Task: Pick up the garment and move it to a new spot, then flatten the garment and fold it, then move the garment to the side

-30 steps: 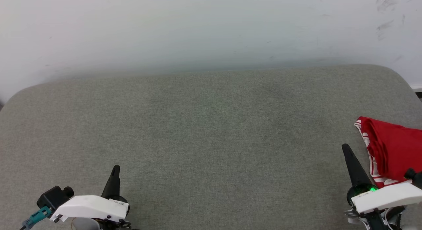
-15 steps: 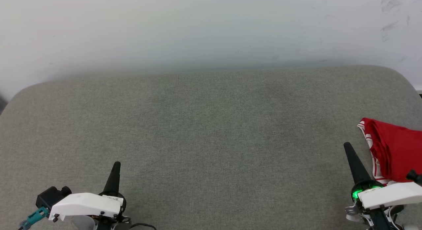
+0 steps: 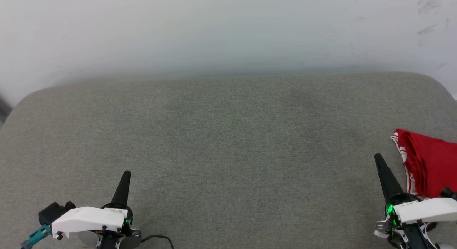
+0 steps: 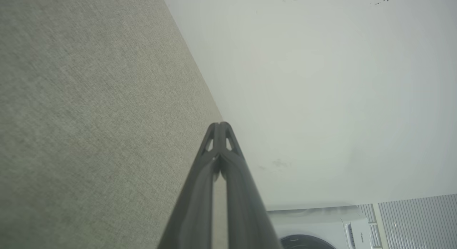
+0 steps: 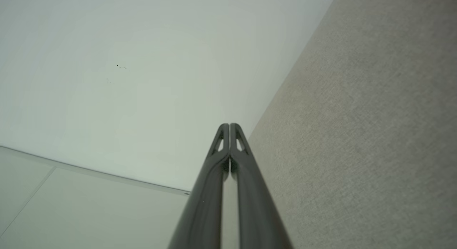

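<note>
At the near edge of a grey fabric pad, toward its left corner, the left gripper points away across the pad. Its two dark fingers are pressed together into one spike, with nothing between them. A white housing sits behind it. Toward the pad's near right corner, the right gripper points the same way, leaning slightly left. Its fingers are also pressed together and hold nothing, and a green light glows at its base. Just right of that gripper, at the pad's right edge, lies the garment. It is a folded packet of bright red cloth with a white, red-striped border along its left side, and the picture's edge cuts it off. The fingers and the garment are near but apart. The pad's far edge, rounded at both corners, meets a pale wall, which has faint dark scuffs above the pad's far right corner. In the left wrist view, a white washing machine stands beyond the pad.
</note>
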Tool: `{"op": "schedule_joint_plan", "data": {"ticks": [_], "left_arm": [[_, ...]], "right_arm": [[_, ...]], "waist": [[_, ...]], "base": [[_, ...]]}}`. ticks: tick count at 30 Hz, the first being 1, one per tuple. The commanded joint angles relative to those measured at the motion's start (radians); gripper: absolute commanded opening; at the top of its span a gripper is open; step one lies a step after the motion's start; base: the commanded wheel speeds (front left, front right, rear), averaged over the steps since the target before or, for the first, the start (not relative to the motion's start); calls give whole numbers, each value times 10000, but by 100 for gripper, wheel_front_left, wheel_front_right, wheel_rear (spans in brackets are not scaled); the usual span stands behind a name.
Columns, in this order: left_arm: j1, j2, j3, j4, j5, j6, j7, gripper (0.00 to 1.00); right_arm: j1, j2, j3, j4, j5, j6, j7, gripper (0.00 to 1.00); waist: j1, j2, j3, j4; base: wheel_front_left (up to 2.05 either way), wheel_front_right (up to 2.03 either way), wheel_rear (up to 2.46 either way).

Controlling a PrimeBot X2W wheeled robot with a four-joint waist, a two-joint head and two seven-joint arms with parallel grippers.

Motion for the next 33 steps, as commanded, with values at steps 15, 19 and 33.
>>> {"op": "schedule_joint_plan", "data": {"ticks": [15,19,33], "left_arm": [[-313,-258,429,106,-1082,-388,386,0],[-313,-329,550,149,-1391,-485,482,0],[-429,-562,857,266,-2189,-736,760,0]], "right_arm": [[-347,72,-141,282,1343,-2,93,0],[-361,88,-179,385,1723,-2,111,0],[-495,140,-282,632,2720,-3,175,0]], "waist": [[0,0,4,124],[0,0,6,166],[0,0,10,282]], "base": [[0,0,0],[0,0,0],[0,0,0]]}}
